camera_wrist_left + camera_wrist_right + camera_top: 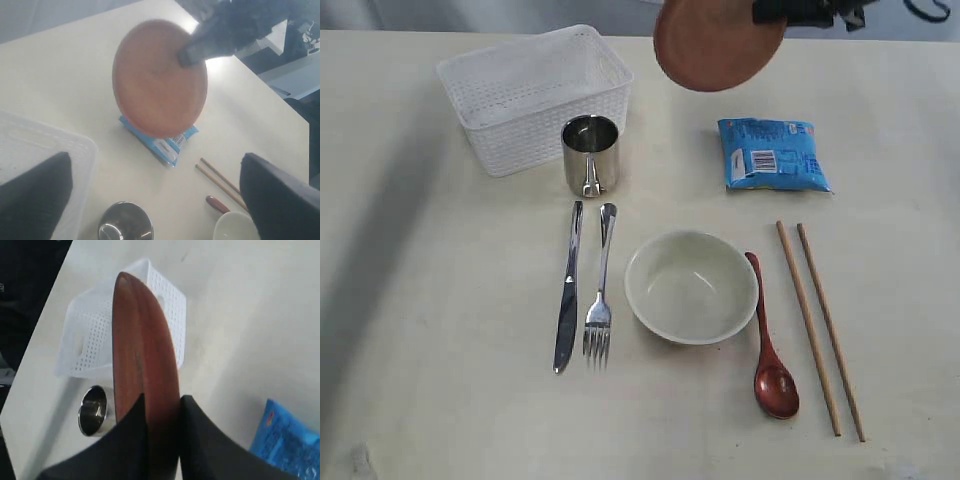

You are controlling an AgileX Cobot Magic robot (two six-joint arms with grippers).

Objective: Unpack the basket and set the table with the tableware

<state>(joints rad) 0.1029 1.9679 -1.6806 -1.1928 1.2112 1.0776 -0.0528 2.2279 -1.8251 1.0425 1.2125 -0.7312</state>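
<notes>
— Pinching the plate (718, 45) by its rim, is it? Where exactly?

— Yes. The right gripper (162, 407) has its jaws drawn narrow on the rim, one finger on each face. The plate hangs on edge in the air over the far edge of the table (440, 350). It is to the right of the basket (550, 135) and beyond the snack packet (772, 155).

— And the left gripper (154, 170)?

— Spread wide with nothing in it, off to the side, facing toward the cup (590, 150) and the basket.

— How would you expect the plate to behave?

— Stiff and smooth, and probably light, wood or lacquer by its look. A pinch on a thin rim leaves it free to pivot or slide out. I'd judge a slow swing safest, laying it flat before letting go.

— Where could it land?

— The bowl (632, 285) sits mid-table. The knife (567, 290) and fork (600, 300) lie toward the left edge, the spoon (770, 350) and chopsticks (809, 330) toward the right. There is bare table along the near edge and at the far right corner, but I cannot tell which spot is meant.
</notes>
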